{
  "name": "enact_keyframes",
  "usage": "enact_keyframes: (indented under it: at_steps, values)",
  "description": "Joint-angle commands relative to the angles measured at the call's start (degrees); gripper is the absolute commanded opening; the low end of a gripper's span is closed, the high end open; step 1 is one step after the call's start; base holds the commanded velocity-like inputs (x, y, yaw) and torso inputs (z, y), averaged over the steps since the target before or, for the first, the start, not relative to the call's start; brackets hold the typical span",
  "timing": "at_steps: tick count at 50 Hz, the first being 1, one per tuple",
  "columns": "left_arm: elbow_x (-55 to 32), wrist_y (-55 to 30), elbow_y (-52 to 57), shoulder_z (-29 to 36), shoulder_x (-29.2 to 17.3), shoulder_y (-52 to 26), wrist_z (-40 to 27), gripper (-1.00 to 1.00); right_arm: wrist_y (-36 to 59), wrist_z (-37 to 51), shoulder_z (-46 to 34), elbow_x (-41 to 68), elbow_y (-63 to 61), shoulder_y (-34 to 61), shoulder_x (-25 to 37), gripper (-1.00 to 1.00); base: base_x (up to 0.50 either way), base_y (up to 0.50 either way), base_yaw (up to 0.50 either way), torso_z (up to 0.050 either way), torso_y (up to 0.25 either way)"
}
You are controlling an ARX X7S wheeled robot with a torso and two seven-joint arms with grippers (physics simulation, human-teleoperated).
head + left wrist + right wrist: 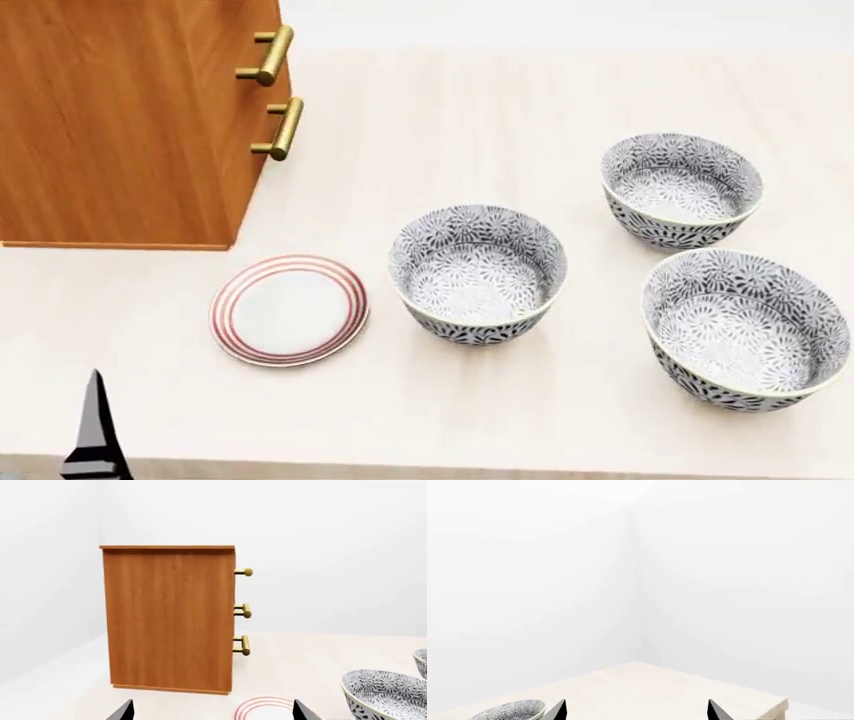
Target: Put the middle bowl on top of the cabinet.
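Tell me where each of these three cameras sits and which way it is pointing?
Head view: high on the robot, looking down at the table, three bowls, the striped plate and the cabinet; one dark left tool tip shows.
Left wrist view: low by the left tool, facing the cabinet's side; two fingertips show.
Right wrist view: by the right tool, facing a bare wall corner; two fingertips show.
Shared: head and left wrist views both show cabinet, plate and the middle bowl.

Wood-grain cabinet [127,120], brass handles [280,128], glossy patterned middle bowl [477,274].
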Motion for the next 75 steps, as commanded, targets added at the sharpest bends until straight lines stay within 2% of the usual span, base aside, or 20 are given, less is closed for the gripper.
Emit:
enact_keyframes:
  at_steps: [1, 18, 29, 47, 52, 55, 56, 61, 63, 67, 75]
  values:
    - [-1.07, 0.85, 0.76, -1.09, 0.88, 0.66, 2.37, 1.0, -0.02, -1.15, 1.3, -0.69, 0.05, -0.23, -0.75, 1.0, 0.0, 0.0, 0.0, 0.0, 0.0]
    - [-1.61, 0.06, 2.47, -0.67, 0.09, 1.53, 1.16, 1.0, 0.03, -1.06, 0.58, -1.62, -0.34, -0.74, -0.25, 1.0, 0.42, 0.0, 0.0, 0.0, 0.0]
    - [-3.37, -0.54, 2.27, -1.51, -0.76, 0.94, 0.87, 1.0, 0.39, -0.22, 1.05, -0.84, -2.33, -2.07, -0.49, 1.0, 0.03, 0.0, 0.0, 0.0, 0.0]
    - [-3.7, -0.07, 2.2, -1.04, -1.32, 1.44, -0.24, 1.0, -0.92, 0.09, 1.12, -1.06, -1.95, -2.77, -0.63, 1.0, 0.49, 0.0, 0.0, 0.0, 0.0]
    - [-3.05, 0.1, 1.16, -1.25, -0.76, 1.36, -1.52, 1.0, -1.59, 0.22, 0.98, -1.72, -1.88, -2.89, -0.8, 1.0, 0.0, 0.0, 0.0, 0.0, 0.0]
    - [-4.94, -2.31, 1.78, -1.22, -0.35, 1.74, -1.84, 1.0, -1.74, 0.39, 0.92, -2.07, -1.85, -2.97, -0.9, 1.0, 0.0, 0.0, 0.0, 0.0, 0.0]
    - [-8.73, -5.18, 2.87, -1.92, 0.08, 2.17, -1.69, 1.0, -1.75, 0.5, 0.8, -2.47, -1.85, -3.07, -1.02, 1.0, 0.0, 0.0, 0.0, 0.0, 0.0]
    - [-10.71, -13.22, 8.18, 0.47, 1.01, 2.52, -5.27, 1.0, -1.66, 0.62, 0.44, -2.91, -1.6, -2.97, -0.94, 1.0, 0.0, 0.0, 0.0, 0.0, 0.0]
    - [-12.97, -18.82, 11.65, 1.83, 1.8, 0.86, -7.2, 1.0, -1.72, 0.52, 0.51, -2.77, -1.42, -2.92, -0.71, 1.0, 0.0, 0.0, 0.0, 0.0, 0.0]
    - [-11.96, -22.67, 16.56, 6.18, 2.49, -1.86, -9.37, 1.0, -2.24, 0.36, 0.84, -2.16, -0.71, -2.77, -0.45, 1.0, 0.0, 0.0, 0.0, 0.0, 0.0]
    - [-20.74, -33.17, 21.5, 7.32, 6.76, -7.8, -12.81, 1.0, -3.34, 0.16, 1.45, -1.27, 0.38, -2.72, -0.16, 1.0, 0.0, 0.0, 0.0, 0.0, 0.0]
